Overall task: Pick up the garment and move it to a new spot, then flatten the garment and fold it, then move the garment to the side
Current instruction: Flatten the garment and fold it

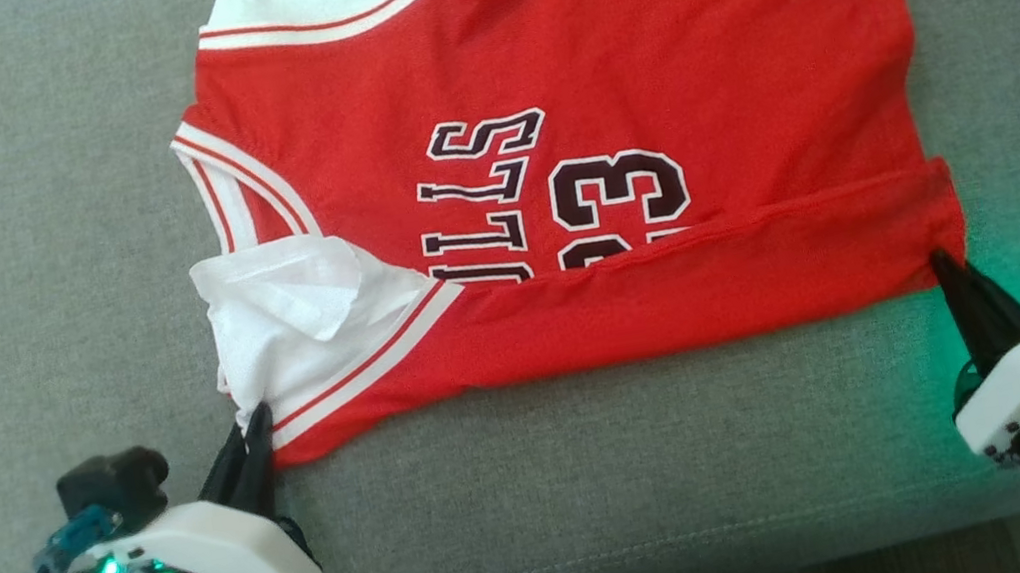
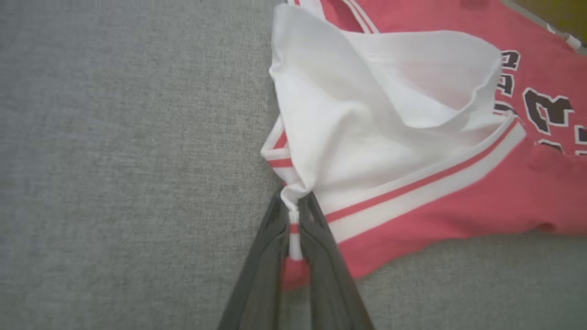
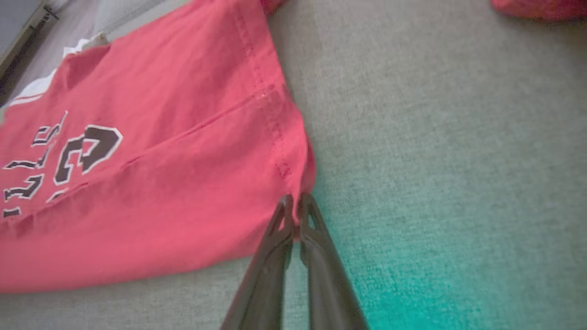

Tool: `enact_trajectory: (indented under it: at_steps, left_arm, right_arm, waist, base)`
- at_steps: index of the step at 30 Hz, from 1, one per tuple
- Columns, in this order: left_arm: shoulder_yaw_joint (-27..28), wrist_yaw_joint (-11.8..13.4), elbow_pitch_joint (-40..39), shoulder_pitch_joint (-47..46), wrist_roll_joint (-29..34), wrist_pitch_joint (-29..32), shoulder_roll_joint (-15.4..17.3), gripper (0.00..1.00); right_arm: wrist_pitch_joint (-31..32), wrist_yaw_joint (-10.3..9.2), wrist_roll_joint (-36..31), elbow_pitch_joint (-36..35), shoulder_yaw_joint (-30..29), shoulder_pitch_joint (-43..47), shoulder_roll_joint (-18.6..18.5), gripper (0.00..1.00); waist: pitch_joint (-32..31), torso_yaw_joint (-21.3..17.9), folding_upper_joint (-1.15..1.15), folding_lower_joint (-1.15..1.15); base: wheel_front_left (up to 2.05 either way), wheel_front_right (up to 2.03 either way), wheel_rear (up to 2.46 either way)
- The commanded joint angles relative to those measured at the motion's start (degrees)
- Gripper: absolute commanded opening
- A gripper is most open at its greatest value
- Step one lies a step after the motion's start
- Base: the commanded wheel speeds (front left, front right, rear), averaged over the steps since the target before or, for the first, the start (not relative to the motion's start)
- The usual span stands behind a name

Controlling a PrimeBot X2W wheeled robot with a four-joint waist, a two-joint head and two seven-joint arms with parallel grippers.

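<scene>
While the left gripper (image 2: 293, 201) pinches its white-trimmed shoulder corner and the right gripper (image 3: 293, 199) its hem corner, the red jersey (image 1: 688, 58) lies spread on the grey cushion (image 1: 9, 250). Light and limp, it would likely sag unless both corners rise together.

Head camera looks down on the jersey (image 1: 595, 41) — 2 wrist cameras hug its near corners.

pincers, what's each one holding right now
Left pincer: closed on the jersey, at its white-trimmed corner.
Right pincer: closed on the jersey's red hem corner.
</scene>
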Motion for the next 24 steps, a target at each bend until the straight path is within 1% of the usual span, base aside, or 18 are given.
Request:
enact_trajectory:
  at_steps: [1, 4, 10, 18, 19, 20, 21, 22, 24]
  left_arm:
    - [1.95, 0.67, -2.50, -0.27, 0.14, -0.05, 0.93, 0.00]
    - [2.68, 1.86, -4.86, 1.28, 0.71, 0.32, 1.81, 0.00]
    - [3.31, 3.69, -8.31, 4.61, 1.20, 2.37, 3.02, 0.00]
    - [2.70, 4.75, -10.12, 8.11, 1.00, 3.78, 3.01, 0.00]
    - [2.45, 4.66, -10.18, 8.18, 1.00, 3.87, 2.98, 0.00]
    - [2.21, 4.47, -10.27, 8.13, 0.93, 3.77, 2.90, 0.33]
    - [2.06, 4.40, -10.25, 8.07, 0.78, 3.72, 2.73, 0.91]
    - [1.76, 4.28, -10.06, 8.06, 0.75, 3.95, 2.73, 1.00]
    - [1.51, 4.26, -9.90, 8.06, 0.89, 3.79, 2.72, 1.00]
  right_arm:
    - [-0.10, -0.04, 0.43, -2.77, 0.55, 0.61, -0.48, 0.00]
    - [0.28, -0.04, 0.71, -3.82, 0.16, 1.97, -0.33, 0.00]
    - [1.31, -0.04, 0.14, -7.03, -0.15, 6.25, -1.60, 0.00]
    - [4.26, -0.04, 0.59, -10.64, -1.69, 12.48, 0.18, 0.00]
    - [4.57, -0.04, 0.58, -11.02, -1.79, 12.77, 0.23, 0.09]
    - [4.84, -0.04, 0.65, -11.38, -1.77, 12.91, 0.26, 0.78]
    - [5.06, -0.04, 0.54, -11.74, -1.61, 12.96, 0.10, 1.00]
    - [5.08, -0.04, 0.51, -12.09, -1.53, 12.86, -0.02, 1.00]
    - [4.62, -0.04, 0.01, -12.71, -1.62, 12.51, -0.27, 1.00]
  waist:
    - [-0.57, 0.05, 0.00, 0.00]
    - [-1.79, 0.25, 0.00, 0.00]
    - [-3.95, 0.56, 0.00, 0.00]
    - [-6.16, 1.12, 0.00, 0.00]
    - [-6.19, 1.11, 0.00, 0.00]
    - [-6.21, 1.07, 0.00, 0.00]
    - [-6.23, 1.03, 0.00, 0.00]
    - [-6.36, 0.98, 0.00, 0.00]
    - [-6.79, 0.91, 0.00, 0.00]
  base:
    - [0.00, 0.00, 0.00]
    - [0.00, 0.00, 0.00]
    - [0.00, 0.00, 0.00]
    - [0.00, 0.00, 0.00]
    - [0.00, 0.00, 0.00]
    - [0.00, 0.00, 0.00]
    - [0.00, 0.00, 0.00]
    - [0.00, 0.00, 0.00]
    - [0.00, 0.00, 0.00]
